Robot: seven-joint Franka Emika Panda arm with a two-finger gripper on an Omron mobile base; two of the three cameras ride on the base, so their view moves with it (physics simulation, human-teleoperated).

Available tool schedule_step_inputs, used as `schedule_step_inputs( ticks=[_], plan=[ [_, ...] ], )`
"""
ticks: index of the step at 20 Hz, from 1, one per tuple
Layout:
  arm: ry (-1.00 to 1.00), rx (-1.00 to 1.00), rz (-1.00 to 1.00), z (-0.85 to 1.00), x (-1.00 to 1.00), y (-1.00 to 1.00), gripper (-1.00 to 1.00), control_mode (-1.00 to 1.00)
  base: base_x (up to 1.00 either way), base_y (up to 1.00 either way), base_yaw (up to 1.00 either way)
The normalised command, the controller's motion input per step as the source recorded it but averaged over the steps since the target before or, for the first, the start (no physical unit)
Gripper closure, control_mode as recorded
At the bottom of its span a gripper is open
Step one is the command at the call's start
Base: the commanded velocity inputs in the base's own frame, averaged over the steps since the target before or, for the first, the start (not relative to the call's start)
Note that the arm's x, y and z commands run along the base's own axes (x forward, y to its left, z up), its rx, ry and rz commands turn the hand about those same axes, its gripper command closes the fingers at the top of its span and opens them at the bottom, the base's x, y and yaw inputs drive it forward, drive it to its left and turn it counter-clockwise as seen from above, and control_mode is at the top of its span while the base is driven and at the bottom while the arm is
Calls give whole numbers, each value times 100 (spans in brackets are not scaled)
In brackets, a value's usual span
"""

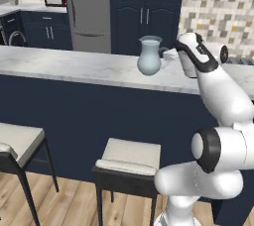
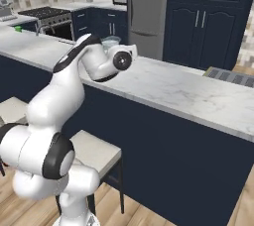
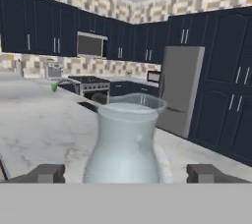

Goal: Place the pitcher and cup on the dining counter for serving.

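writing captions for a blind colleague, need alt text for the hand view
A pale blue translucent glass pitcher stands upright on the light grey marble dining counter, between the open gripper's two dark fingertips. Behind it are navy cabinets and a steel fridge.

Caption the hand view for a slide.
Open gripper straddling the blue glass pitcher standing on the marble dining counter.

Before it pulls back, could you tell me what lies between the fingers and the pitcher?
Nothing: in the hand view the pitcher stands between the open fingers, clear of both.
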Motion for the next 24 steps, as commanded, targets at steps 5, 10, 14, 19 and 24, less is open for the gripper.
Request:
schedule_step_inputs(
  ticks=[5, 10, 14, 19, 24],
  plan=[
    [41, -6, -4, 27, -100, 0, -100, -100, 0, 0, 0],
    [35, -17, 0, 43, -100, 0, -100, -100, 0, 0, 0],
    [24, -15, 0, 9, -100, 0, -100, -100, 0, 0, 0],
    [14, -10, 0, -16, -97, 5, -100, -100, 0, 0, 0],
    [8, -5, -6, -16, -49, 0, -100, -100, 0, 0, 0]
  ],
)
